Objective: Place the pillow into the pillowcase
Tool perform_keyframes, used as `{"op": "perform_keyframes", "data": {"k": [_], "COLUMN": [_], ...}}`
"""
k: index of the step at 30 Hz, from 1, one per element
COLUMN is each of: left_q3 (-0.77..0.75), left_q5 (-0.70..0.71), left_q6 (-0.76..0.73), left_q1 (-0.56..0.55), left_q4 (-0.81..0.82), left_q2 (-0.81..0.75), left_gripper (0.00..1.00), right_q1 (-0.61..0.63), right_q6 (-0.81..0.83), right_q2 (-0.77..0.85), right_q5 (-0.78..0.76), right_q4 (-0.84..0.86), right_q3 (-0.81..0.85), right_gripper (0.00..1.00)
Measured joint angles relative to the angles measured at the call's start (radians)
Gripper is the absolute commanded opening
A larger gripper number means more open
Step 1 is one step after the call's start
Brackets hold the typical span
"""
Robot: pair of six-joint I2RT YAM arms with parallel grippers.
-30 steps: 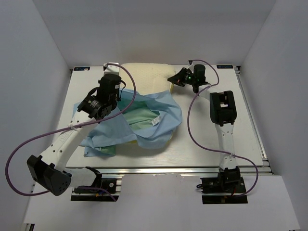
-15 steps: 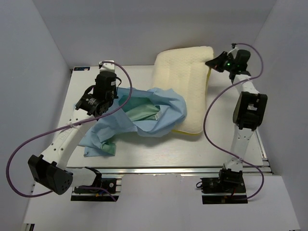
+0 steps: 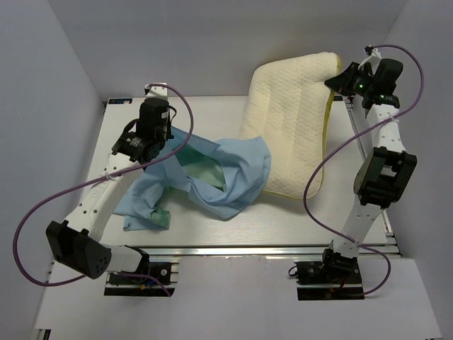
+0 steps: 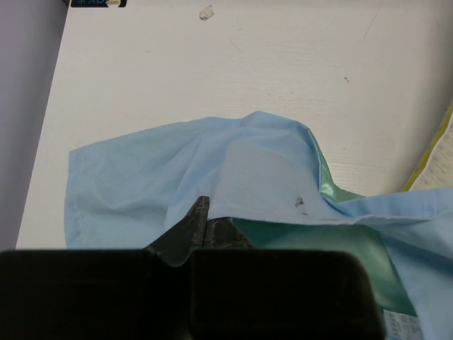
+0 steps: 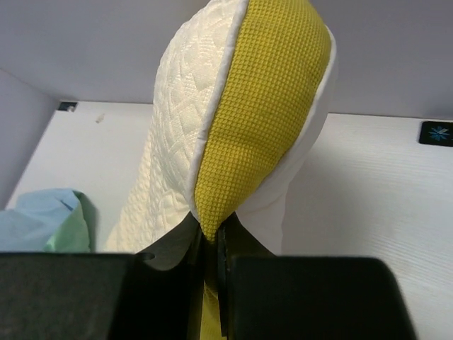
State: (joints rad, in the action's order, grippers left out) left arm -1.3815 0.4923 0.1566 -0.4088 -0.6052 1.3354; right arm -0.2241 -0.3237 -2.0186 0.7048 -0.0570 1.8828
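Right wrist view: right gripper [image 5: 212, 237] clamped on pillow [image 5: 258, 106], pinching yellow-edged corner seam. Pillow raised at gripped corner, up and right of pillowcase [image 3: 230, 180]; lower end down at pillowcase right side, touching blue fold. Long axis slopes from gripper down toward pillowcase. Left gripper [image 4: 207, 221] closed on pillowcase hem, at left side of mint-lined opening. Opening faces right, toward pillow lower end. Right arm nearer pillow. Judged next: let go of pillow at right of pillowcase.
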Motion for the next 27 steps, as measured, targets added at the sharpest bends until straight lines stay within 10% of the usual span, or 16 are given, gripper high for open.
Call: {"op": "perform_keyframes", "data": {"k": [7, 16, 27], "left_q3": [-0.001, -0.001, -0.001], "left_q5": [-0.031, -0.06, -0.15], "left_q6": [-0.01, -0.039, -0.052], "left_q1": [0.008, 0.011, 0.014], "left_q4": [0.008, 0.008, 0.006], "left_q2": [0.0, 0.0, -0.001], "left_gripper": [0.0, 0.0, 0.0], "right_q1": [-0.04, -0.076, -0.051], "right_q6": [0.173, 0.471, 0.909], "right_q2": [0.102, 0.277, 0.711], "right_q5": [-0.068, -0.1, 0.216], "right_q4": [-0.127, -0.291, -0.467], "right_q3": [-0.059, -0.192, -0.323], "right_gripper": [0.01, 0.76, 0.89]}}
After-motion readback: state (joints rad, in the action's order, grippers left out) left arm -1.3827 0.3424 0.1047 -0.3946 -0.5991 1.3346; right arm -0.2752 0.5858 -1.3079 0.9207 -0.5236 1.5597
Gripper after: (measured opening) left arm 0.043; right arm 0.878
